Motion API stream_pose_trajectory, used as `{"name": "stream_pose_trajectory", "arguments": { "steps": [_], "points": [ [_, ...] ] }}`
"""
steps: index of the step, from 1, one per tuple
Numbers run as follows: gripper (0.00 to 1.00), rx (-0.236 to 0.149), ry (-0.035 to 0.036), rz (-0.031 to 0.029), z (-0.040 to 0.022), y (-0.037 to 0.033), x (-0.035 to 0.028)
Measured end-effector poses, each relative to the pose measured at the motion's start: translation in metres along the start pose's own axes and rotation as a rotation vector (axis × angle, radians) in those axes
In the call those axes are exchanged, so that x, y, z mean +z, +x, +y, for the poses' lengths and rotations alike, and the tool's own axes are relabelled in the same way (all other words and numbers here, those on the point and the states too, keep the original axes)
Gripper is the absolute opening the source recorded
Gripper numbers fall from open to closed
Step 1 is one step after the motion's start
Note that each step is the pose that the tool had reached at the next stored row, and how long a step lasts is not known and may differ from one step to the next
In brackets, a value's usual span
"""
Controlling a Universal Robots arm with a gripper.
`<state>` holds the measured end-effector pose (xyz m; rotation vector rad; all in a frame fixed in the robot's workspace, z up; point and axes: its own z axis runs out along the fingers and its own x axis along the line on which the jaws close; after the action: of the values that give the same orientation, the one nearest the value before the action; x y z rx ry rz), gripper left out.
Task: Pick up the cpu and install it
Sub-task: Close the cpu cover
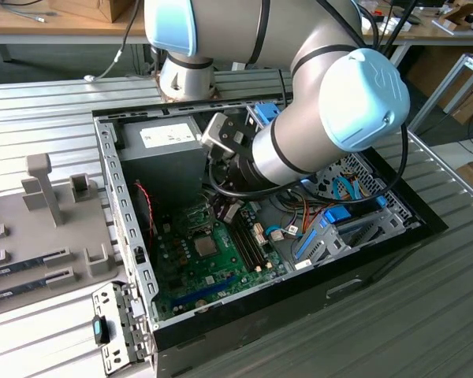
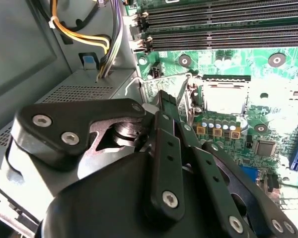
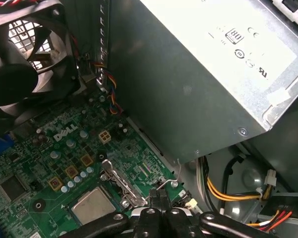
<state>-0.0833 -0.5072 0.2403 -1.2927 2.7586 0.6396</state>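
Arm is down inside the open PC case [image 1: 126,205], tool [image 3: 161,201] just beside the motherboard socket [image 3: 120,186]. The cpu [image 3: 93,204] lies flat in the socket, silvery top showing; it also shows in the second wrist view [image 2: 222,97] and the exterior view [image 1: 206,246]. Tool fingers [image 3: 162,194] look pressed together with nothing between them, tips near the socket's hinged bracket and lever. Step looks like the install end: chip seated, retention not visibly latched. Closing it needs a fine push on the thin lever, clear of the grey power supply [image 3: 198,84].
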Motion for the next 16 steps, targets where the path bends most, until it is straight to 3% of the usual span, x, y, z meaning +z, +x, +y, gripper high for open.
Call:
{"name": "stream_pose_trajectory", "arguments": {
  "steps": [16],
  "points": [
    [0.11, 0.0, 0.0003, 0.0003, 0.0048, -0.0027, -0.0126]
  ]
}}
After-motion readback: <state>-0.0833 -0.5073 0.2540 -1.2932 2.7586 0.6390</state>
